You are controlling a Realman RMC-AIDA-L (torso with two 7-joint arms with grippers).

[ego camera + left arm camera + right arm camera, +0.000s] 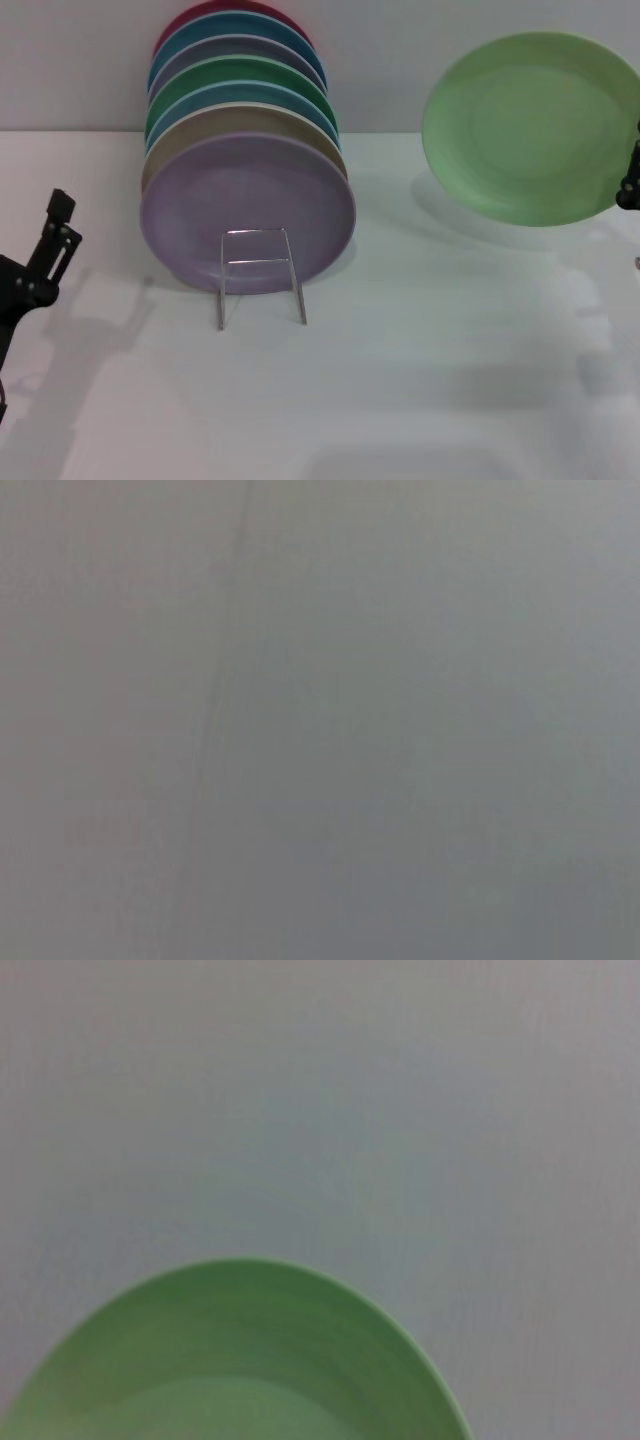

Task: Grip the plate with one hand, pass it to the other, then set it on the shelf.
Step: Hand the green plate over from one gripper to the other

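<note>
White tabletop (420, 380) under the plate (530, 125), gripped by right gripper (630, 185); left gripper (50, 250) unreadable.

No text, label, brand, number or sign can be read anywhere in these views.

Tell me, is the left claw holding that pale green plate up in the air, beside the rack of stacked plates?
Not quite: the right gripper holds the pale green plate up, as the head view shows. The left gripper hangs free, beside the rack of stacked plates.
</note>
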